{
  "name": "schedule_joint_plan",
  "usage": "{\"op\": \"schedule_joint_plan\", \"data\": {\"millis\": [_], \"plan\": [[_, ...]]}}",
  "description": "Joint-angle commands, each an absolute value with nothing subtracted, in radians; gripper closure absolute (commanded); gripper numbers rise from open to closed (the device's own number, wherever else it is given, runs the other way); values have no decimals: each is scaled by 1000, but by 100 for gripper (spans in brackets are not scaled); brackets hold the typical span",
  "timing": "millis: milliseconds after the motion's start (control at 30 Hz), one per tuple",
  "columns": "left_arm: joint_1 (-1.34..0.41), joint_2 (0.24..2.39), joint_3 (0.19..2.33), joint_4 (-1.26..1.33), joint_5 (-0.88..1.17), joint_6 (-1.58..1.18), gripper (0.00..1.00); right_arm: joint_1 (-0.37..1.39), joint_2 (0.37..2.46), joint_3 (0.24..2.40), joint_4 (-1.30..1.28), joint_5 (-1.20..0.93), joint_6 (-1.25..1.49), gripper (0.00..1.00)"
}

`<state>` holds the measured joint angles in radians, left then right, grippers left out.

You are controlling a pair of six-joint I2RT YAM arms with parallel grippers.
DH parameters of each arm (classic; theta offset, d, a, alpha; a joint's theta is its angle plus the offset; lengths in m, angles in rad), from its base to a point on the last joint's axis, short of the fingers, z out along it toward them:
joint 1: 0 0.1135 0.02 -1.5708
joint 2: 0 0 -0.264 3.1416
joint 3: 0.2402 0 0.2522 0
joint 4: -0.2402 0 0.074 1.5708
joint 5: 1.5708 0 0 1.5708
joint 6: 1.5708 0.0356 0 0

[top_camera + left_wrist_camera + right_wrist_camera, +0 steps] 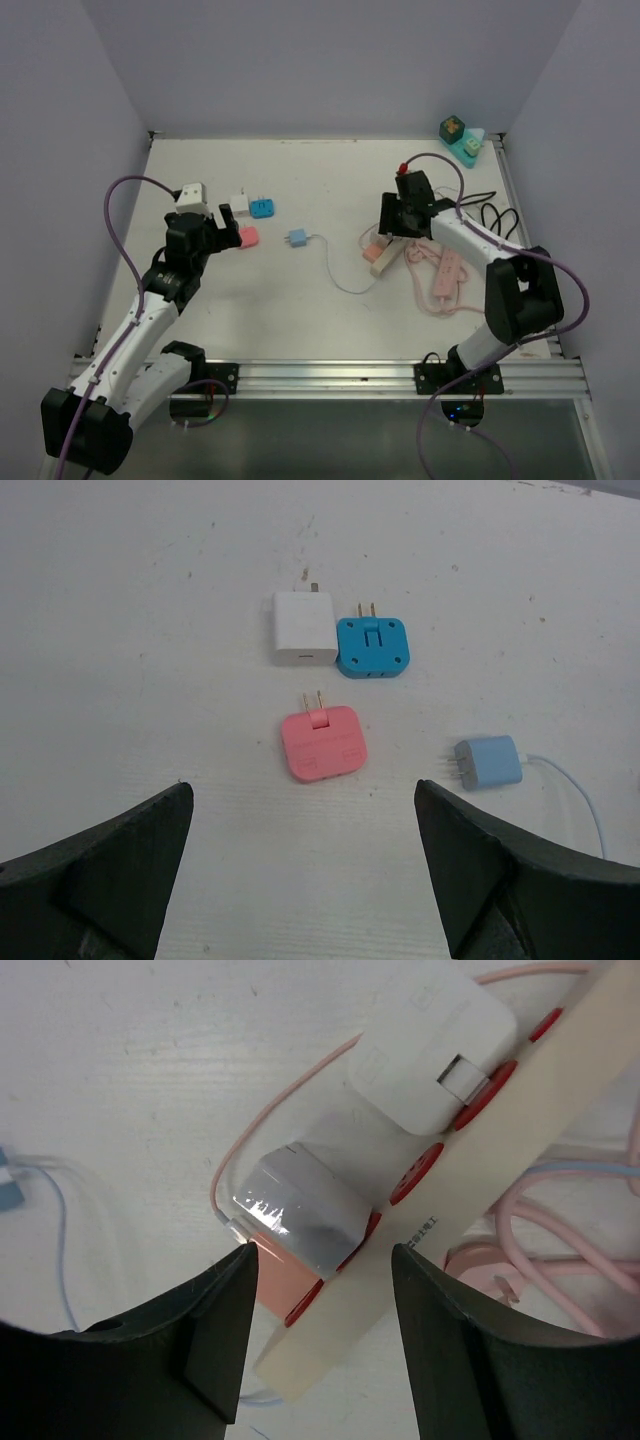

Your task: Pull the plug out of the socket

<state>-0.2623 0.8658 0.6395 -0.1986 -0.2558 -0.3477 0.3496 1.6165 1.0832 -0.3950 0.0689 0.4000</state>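
The right gripper [320,1340] is open over the cream power strip [480,1170]. Its two dark fingers [200,1350] are spread to either side of the plug [300,1225], a pinkish block with a shiny grey face that is seated in one of the strip's red sockets near the strip's end. The left-hand finger's tip comes very close to the plug's corner, but the wrist view is too tight to say whether it touches. The jaws have not closed on anything.

A white block charger [430,1055] is plugged into the same strip two sockets further along, with an empty socket between it and the plug. A thin pink cord [270,1090] curves over the counter [300,320] past both of them. In the top view the strip lies at an angle on the right half of the counter, with a pink power strip [447,278] and its looped cable close on its right.

The left gripper [300,880] is also wide open and holds nothing, hovering above the left side of the counter. Ahead of it lie four loose pieces:
- A pink adapter [322,743] is nearest.
- A white adapter [304,628] and a blue adapter [372,647] sit side by side, touching, beyond the pink one.
- A light-blue plug [489,763] with a pale cable lies off to the right.
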Motion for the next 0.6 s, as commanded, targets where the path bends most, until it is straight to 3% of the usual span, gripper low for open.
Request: {"op": "schedule_joint_plan", "data": {"millis": [0, 167, 567], "plan": [[-261, 850, 630, -143, -244, -344, 4, 351, 1502, 1100, -428, 211, 572, 40], [-261, 850, 627, -143, -244, -344, 4, 351, 1519, 1132, -512, 360, 759, 40], [-261, 870, 640, -158, -233, -348, 4, 350, 1747, 1270, -650, 416, 948, 45]]}}
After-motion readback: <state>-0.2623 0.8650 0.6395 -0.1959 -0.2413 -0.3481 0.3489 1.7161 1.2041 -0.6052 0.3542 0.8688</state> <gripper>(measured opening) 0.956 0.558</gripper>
